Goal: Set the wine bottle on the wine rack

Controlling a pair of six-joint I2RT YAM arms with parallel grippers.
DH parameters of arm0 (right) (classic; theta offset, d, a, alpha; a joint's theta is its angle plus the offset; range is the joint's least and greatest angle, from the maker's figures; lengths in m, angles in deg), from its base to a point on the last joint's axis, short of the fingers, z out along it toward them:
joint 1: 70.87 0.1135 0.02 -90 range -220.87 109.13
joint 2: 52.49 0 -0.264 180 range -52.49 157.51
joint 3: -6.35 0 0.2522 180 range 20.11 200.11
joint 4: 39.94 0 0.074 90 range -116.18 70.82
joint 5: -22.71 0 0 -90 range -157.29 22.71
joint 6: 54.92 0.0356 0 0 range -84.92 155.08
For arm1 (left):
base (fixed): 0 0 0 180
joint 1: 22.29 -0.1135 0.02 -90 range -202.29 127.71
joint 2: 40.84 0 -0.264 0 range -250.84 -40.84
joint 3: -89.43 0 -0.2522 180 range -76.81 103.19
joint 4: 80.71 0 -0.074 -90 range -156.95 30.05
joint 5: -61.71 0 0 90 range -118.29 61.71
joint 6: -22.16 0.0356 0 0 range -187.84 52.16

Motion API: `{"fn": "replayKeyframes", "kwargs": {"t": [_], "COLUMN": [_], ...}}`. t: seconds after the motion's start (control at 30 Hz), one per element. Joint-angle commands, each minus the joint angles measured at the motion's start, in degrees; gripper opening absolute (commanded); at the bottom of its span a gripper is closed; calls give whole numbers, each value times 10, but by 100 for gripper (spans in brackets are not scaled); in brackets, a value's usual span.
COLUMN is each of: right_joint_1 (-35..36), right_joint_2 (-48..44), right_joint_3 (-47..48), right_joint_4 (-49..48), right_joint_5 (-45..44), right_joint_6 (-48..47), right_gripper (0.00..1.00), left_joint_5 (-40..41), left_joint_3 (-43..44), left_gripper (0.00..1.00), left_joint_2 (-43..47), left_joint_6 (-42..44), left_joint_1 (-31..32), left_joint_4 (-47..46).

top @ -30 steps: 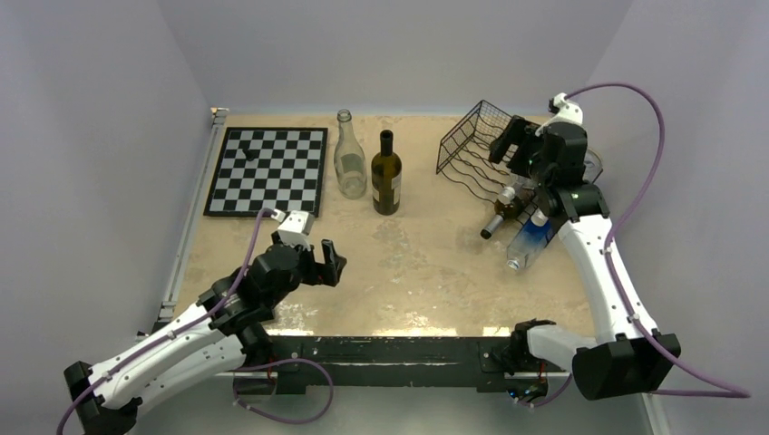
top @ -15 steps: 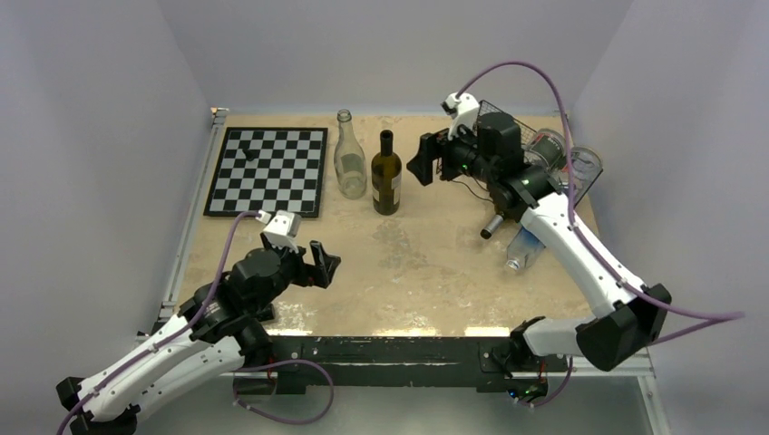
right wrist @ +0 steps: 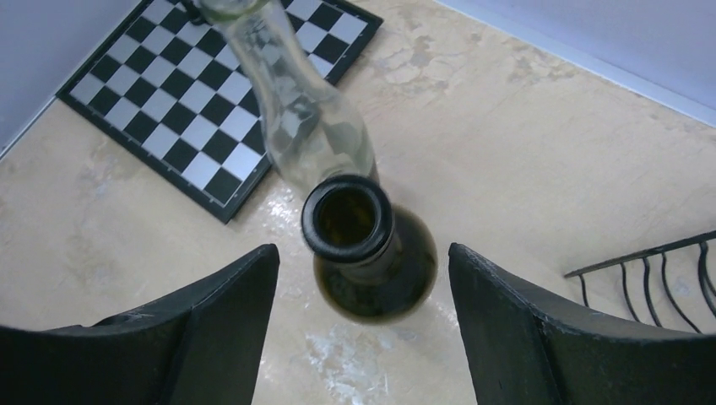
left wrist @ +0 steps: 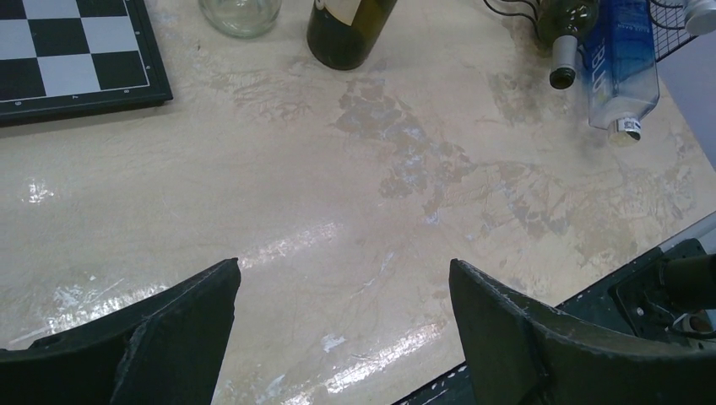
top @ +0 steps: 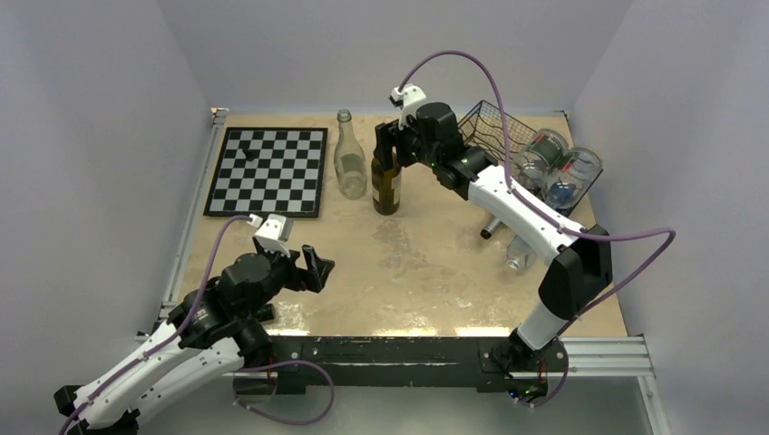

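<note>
Wine bottle (top: 386,184): dark green, uncorked, stood upright on the table (top: 426,263), just beside a clear glass bottle (top: 349,165); set to the left of the wine rack (top: 485,127) and apart from it.
Right gripper (right wrist: 363,256): held over the wine bottle's mouth, jaws spread to either side of the neck, a gap seen on both sides; nothing is gripped.
Left gripper (left wrist: 344,272): jaws spread wide over bare tabletop, nothing between them.
Wine rack: placed at the table's far right, two clear bottles (top: 544,156) seen at its right side.
Chessboard (top: 267,170): laid flat at the far left.
</note>
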Motion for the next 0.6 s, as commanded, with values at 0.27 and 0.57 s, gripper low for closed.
{"fn": "replayKeyframes", "kwargs": {"t": [0.27,0.57], "right_joint_1": [27,41], "right_joint_2": [72,39], "right_joint_3": [114,120], "right_joint_4": [43,120], "right_joint_5": [-91,-123], "right_joint_6": [5,50], "right_gripper": [46,0], "left_joint_5": [-16,-35], "left_joint_3": [17,11], "left_gripper": [98,99], "left_joint_2": [32,36], "left_joint_6": [2,8], "left_joint_1": [-3,-3], "left_joint_4": [24,16]}}
